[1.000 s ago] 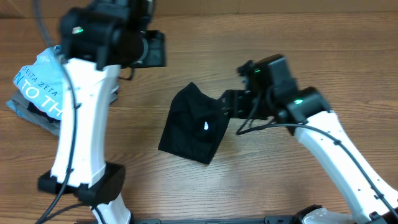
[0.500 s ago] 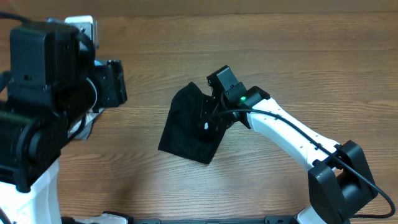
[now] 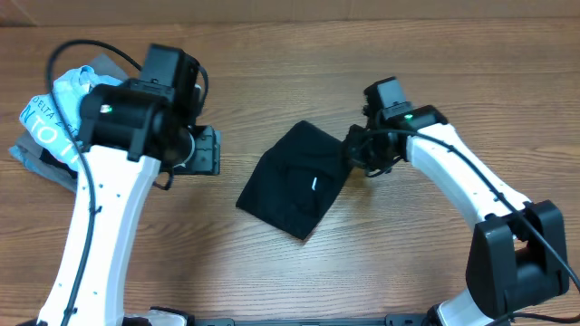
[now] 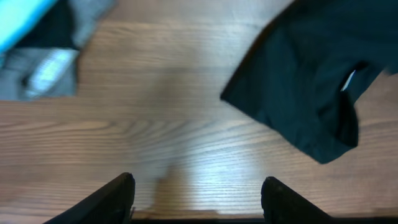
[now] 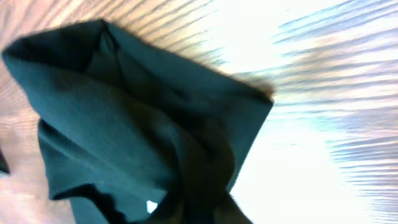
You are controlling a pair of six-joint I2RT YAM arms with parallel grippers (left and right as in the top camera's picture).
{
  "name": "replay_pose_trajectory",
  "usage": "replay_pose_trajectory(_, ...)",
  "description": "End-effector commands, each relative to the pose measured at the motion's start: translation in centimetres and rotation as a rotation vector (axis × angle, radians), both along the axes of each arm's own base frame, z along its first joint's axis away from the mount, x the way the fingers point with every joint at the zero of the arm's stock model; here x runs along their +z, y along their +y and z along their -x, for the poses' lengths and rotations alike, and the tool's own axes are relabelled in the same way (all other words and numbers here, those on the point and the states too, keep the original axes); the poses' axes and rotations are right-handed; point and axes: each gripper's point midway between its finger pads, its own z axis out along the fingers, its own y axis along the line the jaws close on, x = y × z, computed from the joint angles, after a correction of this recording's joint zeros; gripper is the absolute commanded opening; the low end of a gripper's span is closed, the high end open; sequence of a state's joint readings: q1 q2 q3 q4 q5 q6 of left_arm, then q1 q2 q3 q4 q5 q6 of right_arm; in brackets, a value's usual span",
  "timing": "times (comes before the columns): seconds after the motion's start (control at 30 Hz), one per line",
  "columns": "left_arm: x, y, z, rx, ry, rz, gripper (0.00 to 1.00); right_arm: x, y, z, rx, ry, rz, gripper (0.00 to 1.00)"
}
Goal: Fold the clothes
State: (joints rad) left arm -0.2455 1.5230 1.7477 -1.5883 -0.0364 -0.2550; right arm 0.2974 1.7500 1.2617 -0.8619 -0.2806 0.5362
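Note:
The clothes (image 3: 294, 179), a black T-shirt with a small white label (image 3: 314, 184), lie folded in a rough diamond at the table's middle. My right gripper (image 3: 353, 156) is at the shirt's right corner. In the right wrist view the black fabric (image 5: 137, 118) gathers into a twist that runs into the shut jaws of my right gripper (image 5: 208, 214) at the bottom edge. My left gripper (image 3: 207, 150) hangs open over bare wood just left of the shirt. In the left wrist view my left gripper (image 4: 198, 200) holds nothing, and the shirt (image 4: 298, 81) lies at the upper right.
A light-blue tee with white lettering (image 3: 54, 118) sits on grey folded garments (image 3: 36, 161) at the far left edge. Both show at the top left of the left wrist view, the grey garments (image 4: 46, 68) lower. Bare wooden table (image 3: 381, 263) surrounds the shirt.
My right gripper has shut on the shirt's right corner and drawn it a little to the right. The left arm has swung round, with its gripper now left of the shirt.

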Motion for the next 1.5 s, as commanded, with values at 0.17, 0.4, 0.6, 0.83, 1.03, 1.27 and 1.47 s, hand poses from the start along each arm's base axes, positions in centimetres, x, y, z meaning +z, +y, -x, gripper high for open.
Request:
replay_pose_trajectory(0.17,-10.6,-4.2,2.5,-0.087,0.194,0.137,0.69,1.3,-3.5,-1.3,0.066,-0.101,0.068,0.51)
replay_pose_trajectory(0.4,-17.5,-6.1,4.9,-0.142,0.251,0.197,0.74,2.0,-1.9,1.4,0.173,-0.018,-0.101,0.50)
replay_pose_trajectory(0.6,-21.7,-7.1,4.3,-0.163,0.159,0.252,0.75,2.4,0.7,1.9,0.239,-0.033,-0.144,0.54)
replay_pose_trajectory(0.83,-23.7,-7.0,4.4,-0.161,0.121,0.261,0.38,1.4,0.1,-0.7,0.109,-0.100,-0.001,0.25)
replay_pose_trajectory(1.03,-24.1,-6.0,5.6,-0.151,0.169,0.216,0.14,1.6,-3.2,-3.9,0.015,-0.213,0.137,0.10)
replay_pose_trajectory(1.27,-24.3,-5.4,6.2,-0.143,0.193,0.189,0.12,1.2,-7.2,-4.2,-0.073,-0.177,0.188,0.40)
replay_pose_trajectory(1.47,-23.2,-5.5,6.6,-0.141,0.233,0.189,0.22,2.5,-4.9,-0.3,0.072,-0.072,-0.006,0.45)
